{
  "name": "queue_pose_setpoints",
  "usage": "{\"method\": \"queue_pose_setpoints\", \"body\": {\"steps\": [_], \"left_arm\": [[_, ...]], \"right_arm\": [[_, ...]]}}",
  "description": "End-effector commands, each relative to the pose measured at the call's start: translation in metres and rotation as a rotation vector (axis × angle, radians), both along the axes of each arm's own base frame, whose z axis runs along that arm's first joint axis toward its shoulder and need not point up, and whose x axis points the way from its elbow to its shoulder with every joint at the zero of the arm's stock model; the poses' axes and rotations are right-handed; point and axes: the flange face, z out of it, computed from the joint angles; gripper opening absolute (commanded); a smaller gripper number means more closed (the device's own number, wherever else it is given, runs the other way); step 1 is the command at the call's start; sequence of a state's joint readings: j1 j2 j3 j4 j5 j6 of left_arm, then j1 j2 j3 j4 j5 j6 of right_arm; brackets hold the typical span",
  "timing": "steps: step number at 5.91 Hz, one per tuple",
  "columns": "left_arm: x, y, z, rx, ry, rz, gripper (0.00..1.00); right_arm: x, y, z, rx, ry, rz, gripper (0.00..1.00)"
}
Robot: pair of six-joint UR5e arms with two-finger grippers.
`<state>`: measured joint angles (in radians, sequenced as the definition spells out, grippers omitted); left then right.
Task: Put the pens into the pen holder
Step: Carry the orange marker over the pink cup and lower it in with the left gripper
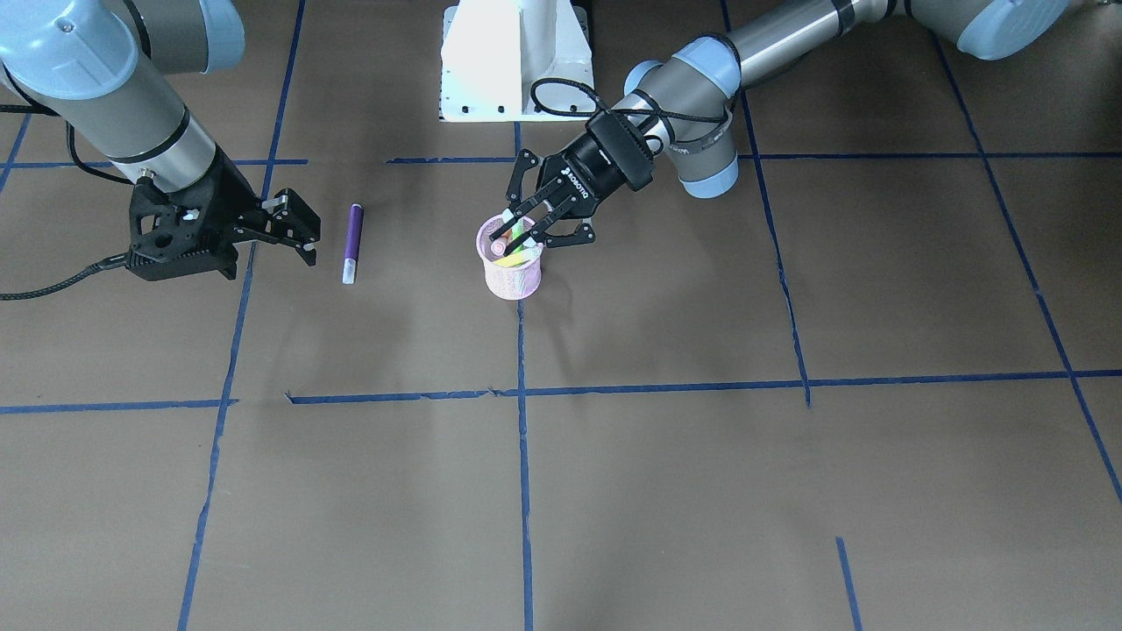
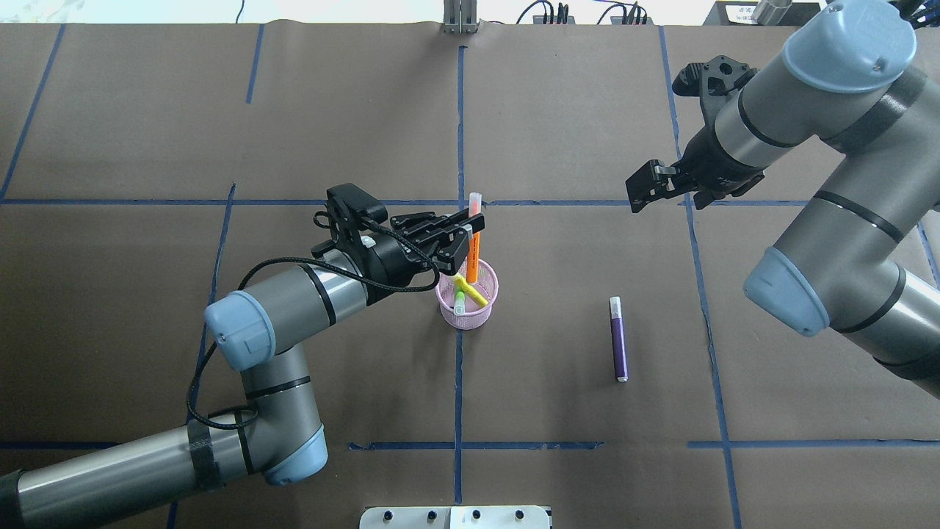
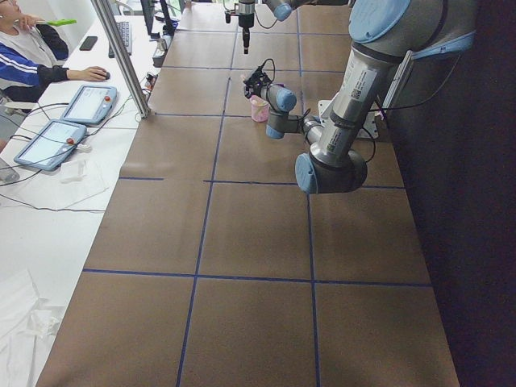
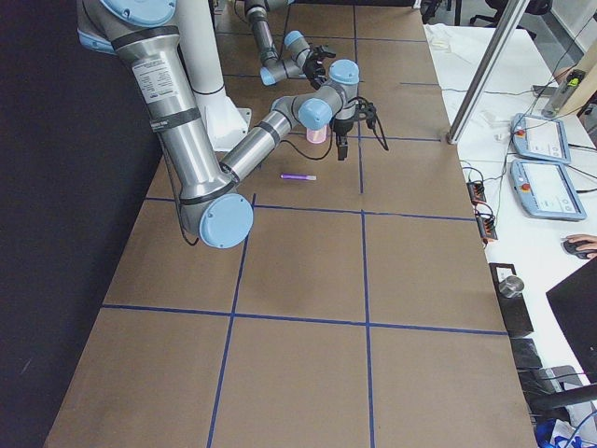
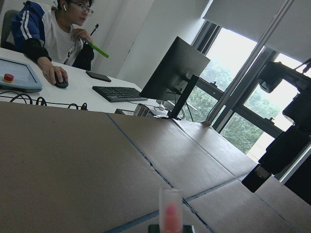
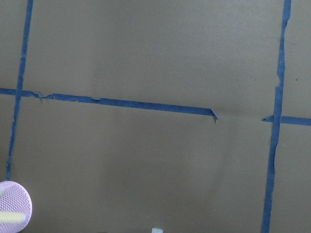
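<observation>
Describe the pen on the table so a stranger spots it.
Find the pink wire-mesh cup in the middle of the brown table. To the robot's right of it lies a slim purple pen with a pale cap end, the only pen lying flat.

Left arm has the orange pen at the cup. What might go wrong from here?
The left tool grips the orange pen at the pen holder, where the yellow pen already leans across; the orange tip may catch on it. The tool sits close to the holder's rim, so pulling away might tip it. The purple pen lies flat near the open right tool and may roll when pinched.
</observation>
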<state>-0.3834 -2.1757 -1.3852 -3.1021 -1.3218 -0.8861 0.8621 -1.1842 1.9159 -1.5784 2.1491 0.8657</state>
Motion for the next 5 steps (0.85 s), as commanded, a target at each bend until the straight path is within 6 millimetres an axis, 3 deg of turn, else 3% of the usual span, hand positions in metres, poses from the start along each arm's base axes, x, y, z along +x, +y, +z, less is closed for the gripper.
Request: {"method": "queue_pose_setpoints", "body": {"steps": [1,3,4,5], "left_arm": [[0.018,0.006,0.009,-0.013,-0.019,0.006,0.00],[0.026,0.012,0.015,-0.018,-0.030,0.020,0.02],[0.028,0.015,0.015,-0.018,-0.030,0.025,0.25],[0.029,0.015,0.010,-0.016,-0.026,0.025,0.80]], "right_arm": [[0.000,0.000,0.001,-0.002,0.001,0.001,1.00],[0.000,0.000,0.000,-0.001,0.000,0.001,1.00],[0.000,0.000,0.000,-0.001,0.000,0.001,1.00],[0.000,0.000,0.000,-0.001,0.000,0.001,1.00]]}}
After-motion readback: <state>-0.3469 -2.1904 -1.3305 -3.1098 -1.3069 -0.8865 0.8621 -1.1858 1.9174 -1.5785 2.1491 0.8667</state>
